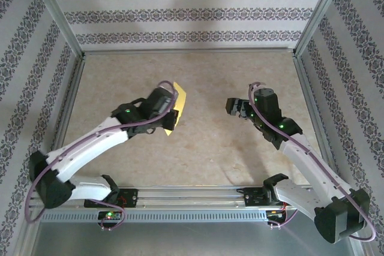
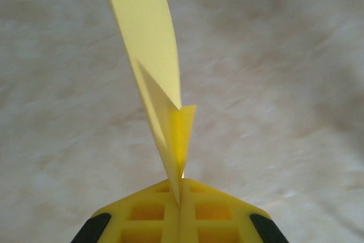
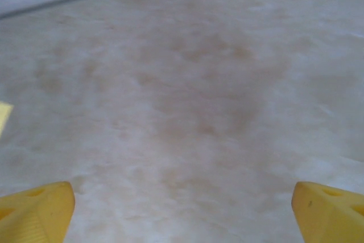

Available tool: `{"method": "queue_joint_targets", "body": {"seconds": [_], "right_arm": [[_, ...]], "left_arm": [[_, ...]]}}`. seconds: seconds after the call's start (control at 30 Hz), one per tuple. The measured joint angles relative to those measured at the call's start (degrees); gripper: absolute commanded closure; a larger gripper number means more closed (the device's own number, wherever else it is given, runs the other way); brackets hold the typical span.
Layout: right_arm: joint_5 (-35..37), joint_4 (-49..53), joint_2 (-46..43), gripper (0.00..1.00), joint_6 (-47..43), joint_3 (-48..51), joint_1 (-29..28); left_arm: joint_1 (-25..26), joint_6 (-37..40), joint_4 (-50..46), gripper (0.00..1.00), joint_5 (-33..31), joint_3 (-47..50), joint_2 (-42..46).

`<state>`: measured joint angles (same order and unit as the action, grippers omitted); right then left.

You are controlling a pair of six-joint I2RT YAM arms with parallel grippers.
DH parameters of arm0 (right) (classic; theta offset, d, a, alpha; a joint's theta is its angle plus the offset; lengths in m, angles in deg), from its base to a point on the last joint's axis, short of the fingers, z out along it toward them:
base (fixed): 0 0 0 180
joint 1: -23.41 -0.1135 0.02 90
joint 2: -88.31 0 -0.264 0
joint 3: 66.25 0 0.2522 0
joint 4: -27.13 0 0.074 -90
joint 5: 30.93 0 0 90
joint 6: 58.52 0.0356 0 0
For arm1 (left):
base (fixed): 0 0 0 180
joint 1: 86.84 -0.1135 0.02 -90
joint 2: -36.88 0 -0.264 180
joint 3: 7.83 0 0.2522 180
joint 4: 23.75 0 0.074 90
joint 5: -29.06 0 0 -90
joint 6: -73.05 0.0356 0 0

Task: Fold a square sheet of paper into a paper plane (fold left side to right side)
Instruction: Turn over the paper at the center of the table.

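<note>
Left end effector [image 1: 170, 116] clamped tight on the yellow sheet of paper [image 1: 178, 96], at nine o'clock of the desk [image 1: 198, 154] centre; its wrist view alone reveals the fold. At three o'clock, the right end effector [image 1: 234, 107] gapes wide, empty.

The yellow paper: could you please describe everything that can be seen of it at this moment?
The yellow paper is thin, plain and matte. It is already folded: its layers meet in a sharp crease, with a small pointed flap near the grip. It stands on edge, slightly curved, reaching away from the left gripper, which is shut on its near end. Seen from above, it is left of the centre of the table. Whether its lower edge touches the table is unclear.
</note>
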<state>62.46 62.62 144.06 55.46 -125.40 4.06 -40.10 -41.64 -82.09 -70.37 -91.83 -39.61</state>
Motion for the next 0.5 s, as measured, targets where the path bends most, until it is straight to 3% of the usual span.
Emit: {"method": "queue_joint_targets", "body": {"seconds": [0.13, 0.27, 0.5], "right_arm": [[1.09, 2.82, -0.94, 0.02, 0.31, 1.38, 4.33], [1.25, 4.26, -2.54, 0.02, 1.38, 2.95, 7.32], [1.57, 5.97, -5.27, 0.02, 1.55, 4.11, 10.69]], "left_arm": [[5.51, -1.49, -10.03, 1.0, -13.18, -7.76, -11.28], [8.41, -6.05, -16.2, 1.0, -20.28, -11.26, -20.44], [10.12, -14.47, -13.75, 1.0, -17.05, -6.19, -25.9]]}}
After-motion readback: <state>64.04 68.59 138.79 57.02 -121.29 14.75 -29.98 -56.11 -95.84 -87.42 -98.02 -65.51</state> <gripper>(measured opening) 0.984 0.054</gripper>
